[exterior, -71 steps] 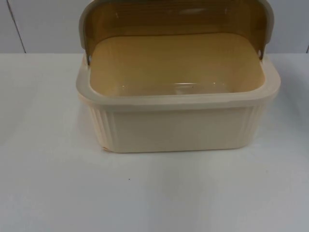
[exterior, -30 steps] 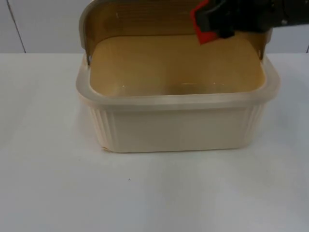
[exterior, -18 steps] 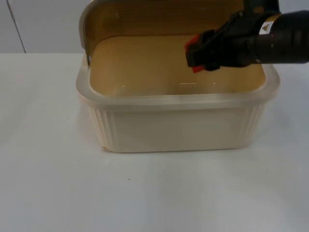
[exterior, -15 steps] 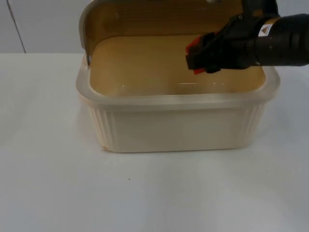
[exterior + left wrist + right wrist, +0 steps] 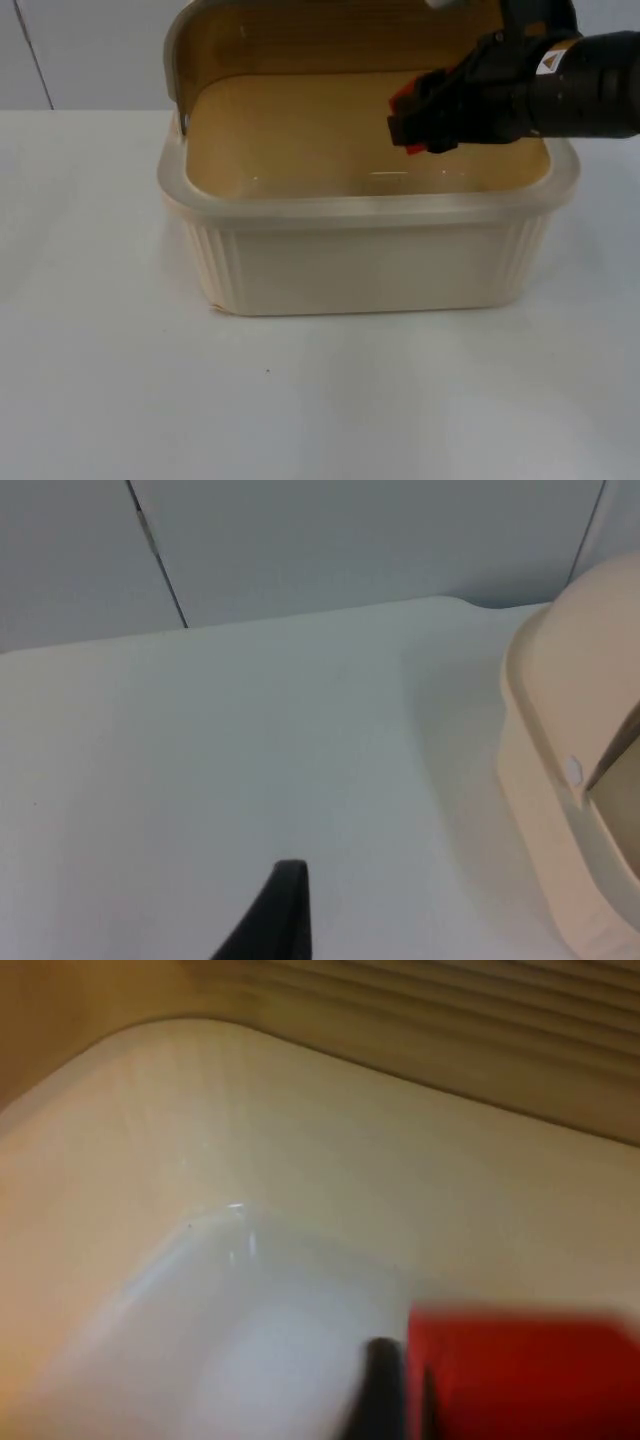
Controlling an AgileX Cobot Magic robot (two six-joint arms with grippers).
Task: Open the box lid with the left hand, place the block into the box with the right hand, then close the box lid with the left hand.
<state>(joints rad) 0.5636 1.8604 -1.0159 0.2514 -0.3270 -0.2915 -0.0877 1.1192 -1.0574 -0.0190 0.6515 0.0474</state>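
Observation:
The cream box [image 5: 370,265] stands mid-table with its amber lid [image 5: 300,35] swung up at the back. My right gripper [image 5: 408,118] reaches in from the right over the box's inside, shut on the red block [image 5: 404,98], of which small red edges show past the fingers. In the right wrist view the red block [image 5: 520,1375] sits against a black fingertip [image 5: 380,1390] above the box's pale floor [image 5: 250,1340]. The left wrist view looks over the bare table past a black fingertip [image 5: 275,920], with the box's end wall [image 5: 565,780] off to the side.
White table top [image 5: 300,400] lies in front of the box and to both sides. The grey partition wall [image 5: 90,50] stands behind it.
My right gripper came in from the upper right with the red block and lowered into the box's opening. Over the last half second it has barely moved.

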